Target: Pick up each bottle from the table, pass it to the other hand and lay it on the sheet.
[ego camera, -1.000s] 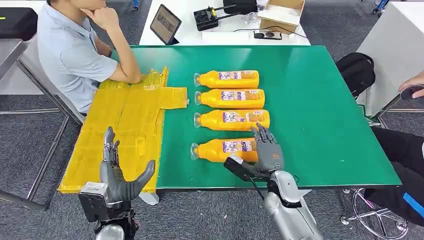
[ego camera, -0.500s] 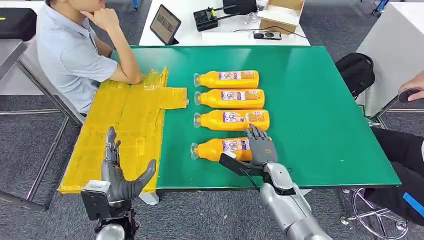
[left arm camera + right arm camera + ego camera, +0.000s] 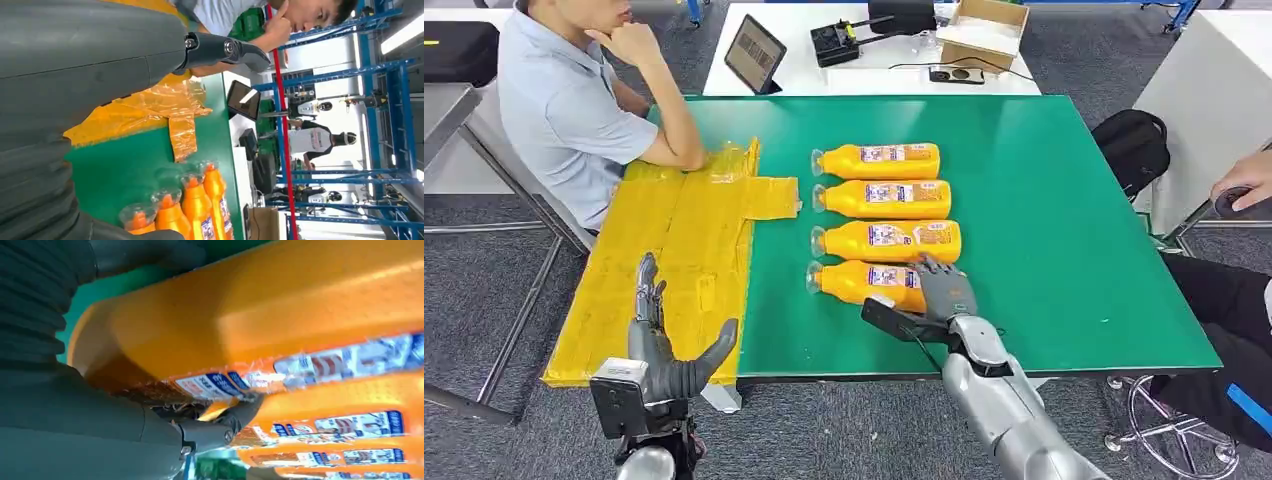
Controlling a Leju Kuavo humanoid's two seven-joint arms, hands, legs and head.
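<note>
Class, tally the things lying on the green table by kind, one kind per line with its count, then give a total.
Orange bottles: 4
Yellow sheets: 1
Total: 5

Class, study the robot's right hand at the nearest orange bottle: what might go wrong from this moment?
1. The right hand grips only the base end of the nearest bottle, so the bottle may tip or slip when lifted.
2. The next bottle lies very close, so the fingers may knock it out of the row.
</note>
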